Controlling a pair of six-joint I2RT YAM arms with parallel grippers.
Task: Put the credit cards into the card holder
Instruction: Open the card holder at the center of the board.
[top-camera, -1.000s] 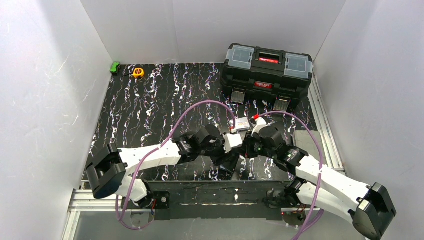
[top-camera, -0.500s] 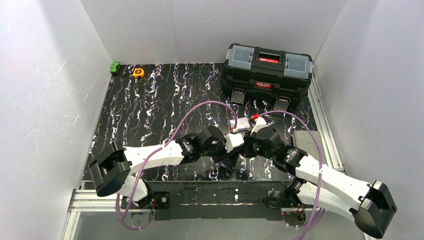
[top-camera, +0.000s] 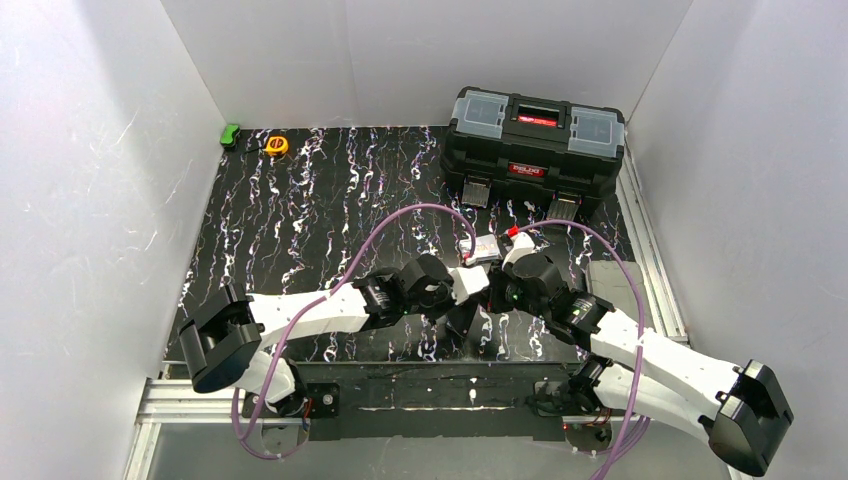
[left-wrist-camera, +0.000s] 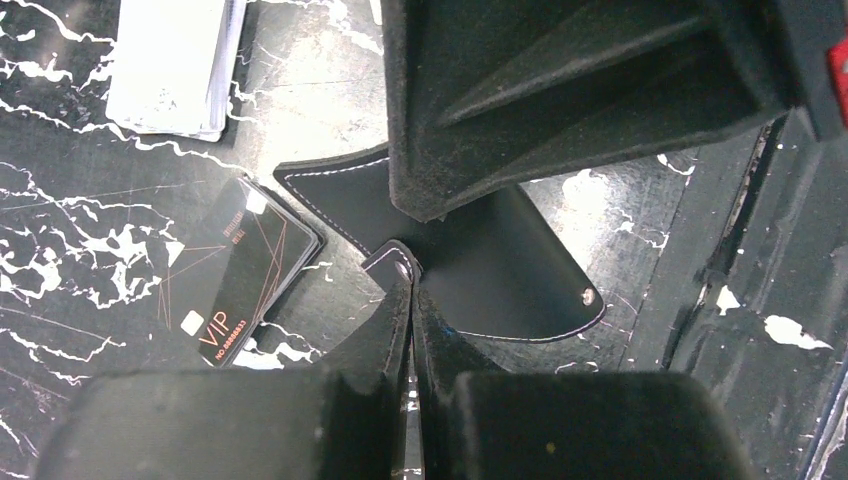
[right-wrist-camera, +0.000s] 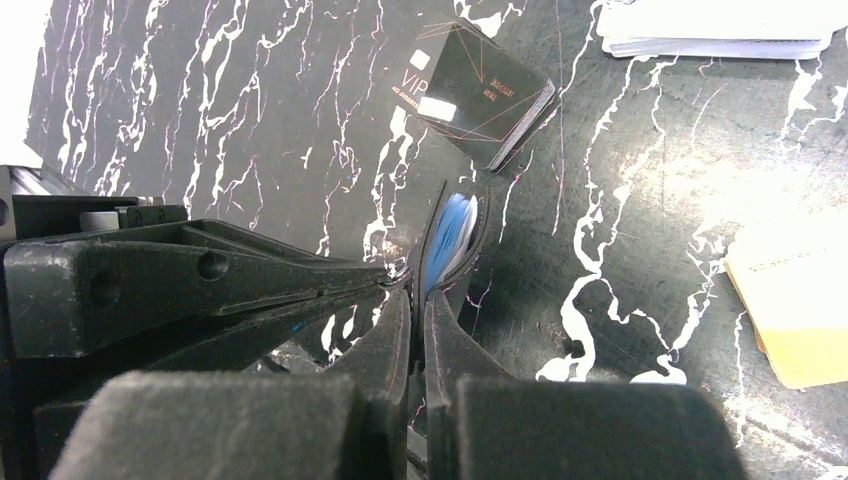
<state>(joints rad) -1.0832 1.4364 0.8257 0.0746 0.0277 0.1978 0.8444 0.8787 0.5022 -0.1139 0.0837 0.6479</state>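
The card holder (left-wrist-camera: 500, 270) is pinched in the closed left end effector (left-wrist-camera: 411, 275) and the closed right end effector (right-wrist-camera: 416, 292). It likely must be spread open next

White arm shells (top-camera: 310, 312), black joint housings (top-camera: 215, 345), looping purple cables (top-camera: 428, 206), matte black left claw (left-wrist-camera: 412, 290), matching right claw (right-wrist-camera: 415, 300)

"VIP" on black card (left-wrist-camera: 243, 268)

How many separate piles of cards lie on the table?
3: a black VIP pile beside the card holder, a white pile farther back, an orange-yellow pile to the right. More may be hidden.
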